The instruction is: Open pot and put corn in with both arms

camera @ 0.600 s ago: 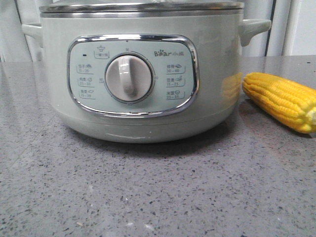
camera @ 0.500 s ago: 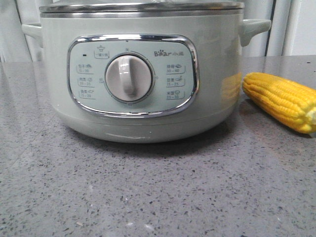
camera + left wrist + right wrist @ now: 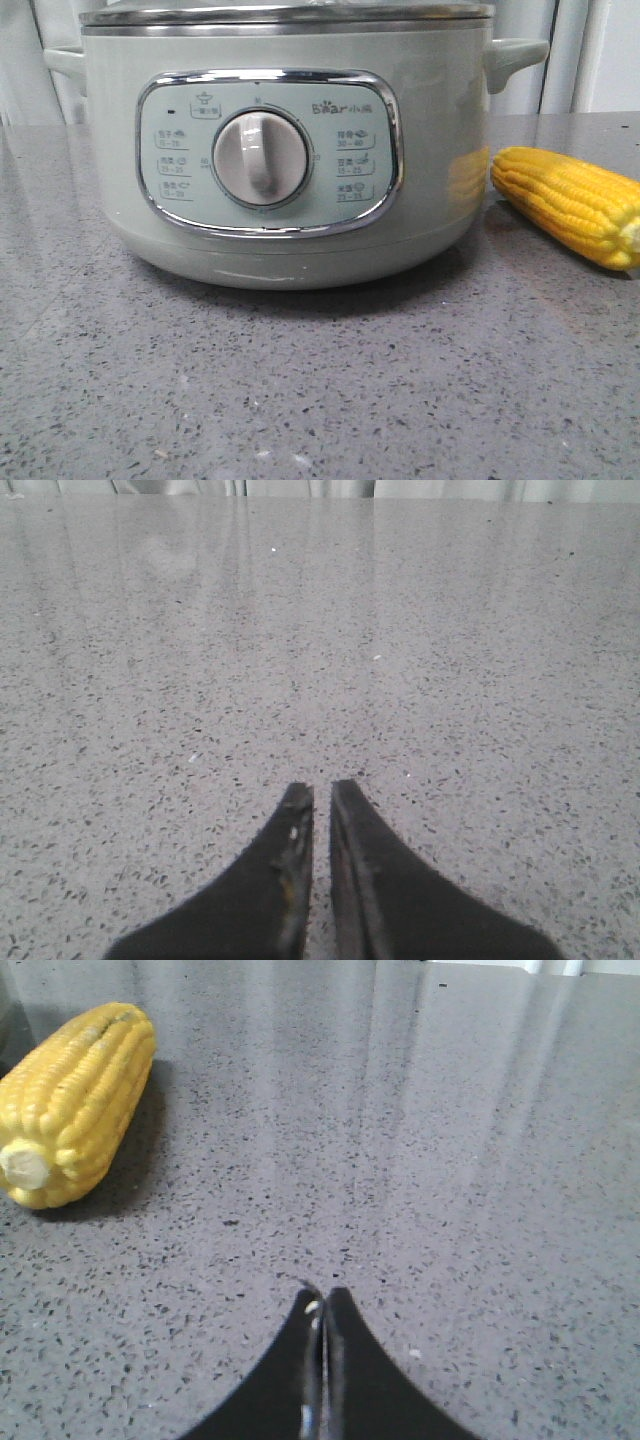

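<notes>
The pale sage-green pot (image 3: 440,150) stands close in the front view, its white dial (image 3: 260,158) facing me and its steel rim along the top edge. The yellow corn (image 3: 575,205) lies on the counter just right of the pot, tapered end toward it. In the right wrist view the corn (image 3: 75,1100) lies off to one side, ahead of my right gripper (image 3: 322,1292), which is shut and empty over bare counter. My left gripper (image 3: 322,785) is shut but for a thin slit, empty, over bare counter. Neither gripper shows in the front view.
The grey speckled counter (image 3: 320,400) stretches in front of the pot. A lid's steel-edged rim (image 3: 290,14) sits on top of the pot. Pale curtains or panels (image 3: 600,60) stand behind the counter.
</notes>
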